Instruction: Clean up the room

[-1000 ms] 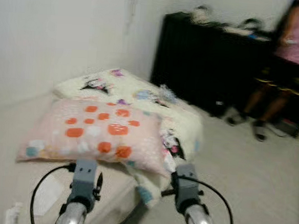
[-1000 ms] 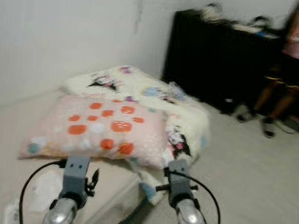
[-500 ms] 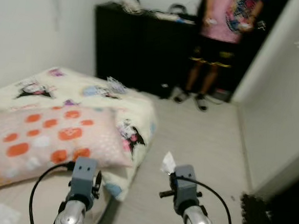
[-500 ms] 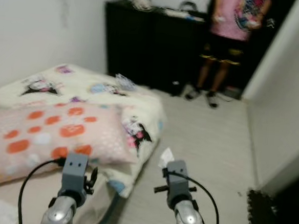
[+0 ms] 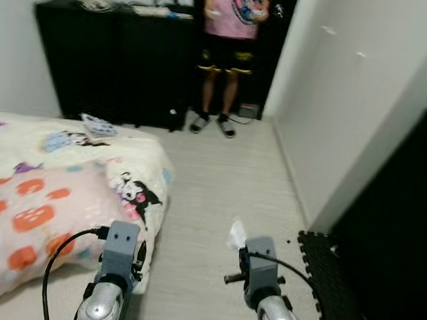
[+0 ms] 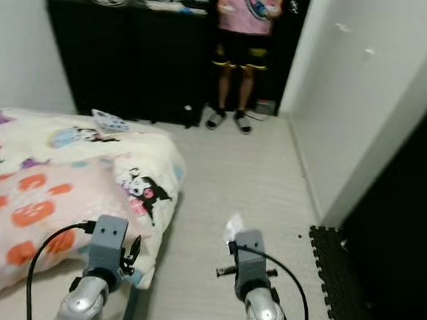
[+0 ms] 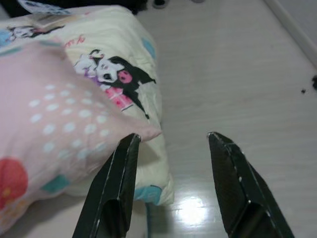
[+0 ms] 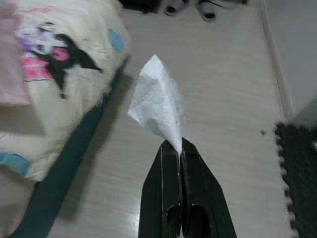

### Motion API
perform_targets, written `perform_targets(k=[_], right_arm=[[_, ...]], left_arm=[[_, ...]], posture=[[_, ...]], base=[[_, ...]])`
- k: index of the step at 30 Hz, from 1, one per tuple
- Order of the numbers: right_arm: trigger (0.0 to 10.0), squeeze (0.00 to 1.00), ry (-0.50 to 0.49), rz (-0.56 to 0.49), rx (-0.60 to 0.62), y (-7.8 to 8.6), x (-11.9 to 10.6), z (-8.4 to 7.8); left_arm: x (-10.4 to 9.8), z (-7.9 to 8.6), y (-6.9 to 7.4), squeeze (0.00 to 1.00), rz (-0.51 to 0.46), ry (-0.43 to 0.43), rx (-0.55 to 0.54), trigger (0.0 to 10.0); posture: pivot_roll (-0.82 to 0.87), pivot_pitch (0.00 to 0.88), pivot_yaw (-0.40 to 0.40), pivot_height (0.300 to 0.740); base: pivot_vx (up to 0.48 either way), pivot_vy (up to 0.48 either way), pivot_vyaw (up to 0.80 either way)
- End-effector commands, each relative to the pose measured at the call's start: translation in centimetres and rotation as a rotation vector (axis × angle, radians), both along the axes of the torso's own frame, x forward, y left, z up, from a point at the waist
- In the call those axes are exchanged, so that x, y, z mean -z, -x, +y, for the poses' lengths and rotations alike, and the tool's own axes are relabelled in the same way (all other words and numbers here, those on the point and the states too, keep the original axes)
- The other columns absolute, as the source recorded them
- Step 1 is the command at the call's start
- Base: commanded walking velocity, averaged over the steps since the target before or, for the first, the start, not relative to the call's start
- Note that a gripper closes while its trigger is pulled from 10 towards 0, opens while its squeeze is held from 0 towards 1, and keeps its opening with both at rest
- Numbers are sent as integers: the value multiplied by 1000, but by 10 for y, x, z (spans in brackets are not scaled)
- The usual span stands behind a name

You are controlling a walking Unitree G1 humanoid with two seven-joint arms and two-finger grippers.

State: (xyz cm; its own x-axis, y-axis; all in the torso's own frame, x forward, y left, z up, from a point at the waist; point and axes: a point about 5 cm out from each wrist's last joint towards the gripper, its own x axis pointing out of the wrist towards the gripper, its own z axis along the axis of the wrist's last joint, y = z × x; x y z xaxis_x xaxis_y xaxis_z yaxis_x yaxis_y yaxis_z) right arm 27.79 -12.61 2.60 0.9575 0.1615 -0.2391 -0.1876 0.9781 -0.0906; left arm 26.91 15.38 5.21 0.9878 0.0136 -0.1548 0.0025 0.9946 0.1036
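A white tissue is clamped by one thin corner in the right gripper; it could slip out while walking. The left gripper is held with jaws apart.

Home bedroom: a low mattress with a cartoon-print blanket and a pink pillow lies on pale plank flooring, beside a black cabinet and plain white walls.
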Motion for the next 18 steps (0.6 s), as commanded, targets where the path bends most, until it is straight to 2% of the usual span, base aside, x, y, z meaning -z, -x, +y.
perform_targets(k=[1, 18], right_arm=[[10000, 0, -6, 8, 37, 1, 2, -5], [10000, 0, -16, 5, 56, -2, 1, -7]], left_arm=[[4, -3, 2, 0, 26, -6, 23, 10000], [3, -2, 0, 0, 24, -3, 15, 10000]], posture=[[24, 94, 31, 721], [23, 90, 8, 721]], base=[[0, 0, -800], [0, 0, -800]])
